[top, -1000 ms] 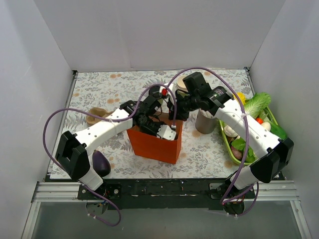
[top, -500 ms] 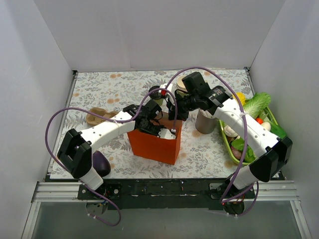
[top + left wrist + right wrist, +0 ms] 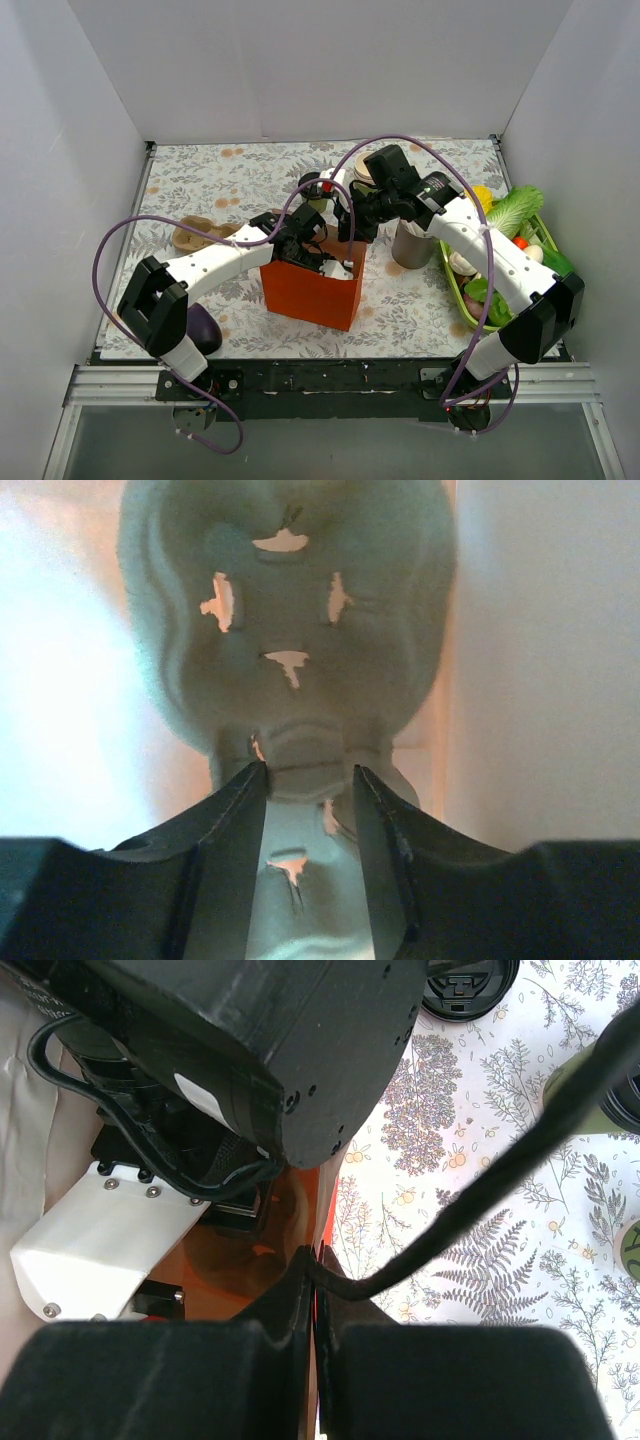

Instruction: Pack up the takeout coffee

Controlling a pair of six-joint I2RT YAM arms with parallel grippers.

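Note:
An orange paper bag (image 3: 312, 292) stands open at mid-table. My left gripper (image 3: 322, 262) is down inside it, partly open around a grey moulded pulp cup carrier (image 3: 290, 630), whose ridge sits between the fingertips of the gripper (image 3: 308, 770). My right gripper (image 3: 352, 232) is shut on the bag's far rim (image 3: 322, 1210), the gripper (image 3: 312, 1260) pinching the wall. The takeout coffee shows only partly as a green cup with a dark top (image 3: 610, 1100) at the right edge of the right wrist view, behind a cable. In the top view it shows partly behind the bag.
A loose black lid (image 3: 470, 980) lies beyond the bag. A stack of cream cups (image 3: 365, 172) and a grey tumbler (image 3: 410, 245) stand behind and right of the bag. A green tray (image 3: 455, 285) of vegetables is at the right, an aubergine (image 3: 203, 328) front left, a brown item (image 3: 192, 235) left.
My left gripper has sunk a little deeper into the bag with the carrier, and the bag has shifted slightly right. The right gripper has kept its hold on the rim.

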